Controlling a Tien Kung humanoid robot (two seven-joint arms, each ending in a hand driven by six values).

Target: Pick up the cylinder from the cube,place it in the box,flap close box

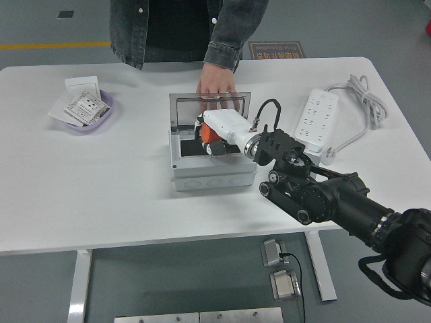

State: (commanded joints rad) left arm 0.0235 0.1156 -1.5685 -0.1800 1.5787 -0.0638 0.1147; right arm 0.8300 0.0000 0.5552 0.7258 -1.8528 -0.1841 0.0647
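A white bench (135, 195) seen from above holds a grey box (213, 176) near its middle, with its clear lid (185, 111) standing open at the far side. The robot's right arm (337, 202), black and jointed, reaches in from the lower right and ends in a white-cased right hand (214, 131) positioned over the box's dark interior. Beneath the white casing, orange and black parts show inside the box opening; the fingers are hidden under the casing, so it cannot be told whether they are released, clenched or grasping anything. The cylinder cannot be made out separately (the hand covers the spot), nor can a cube be picked out.

A person in a dark denim jacket stands at the far side, with one hand (216, 85) resting on the top edge of the open lid.

Towards the bench's left end sits a lavender bowl (101, 118) holding white cards, with a white wall-switch plate (82, 85) just beyond it. At the right lies a white power strip (316, 124) with its cord (363, 101) looped beside it
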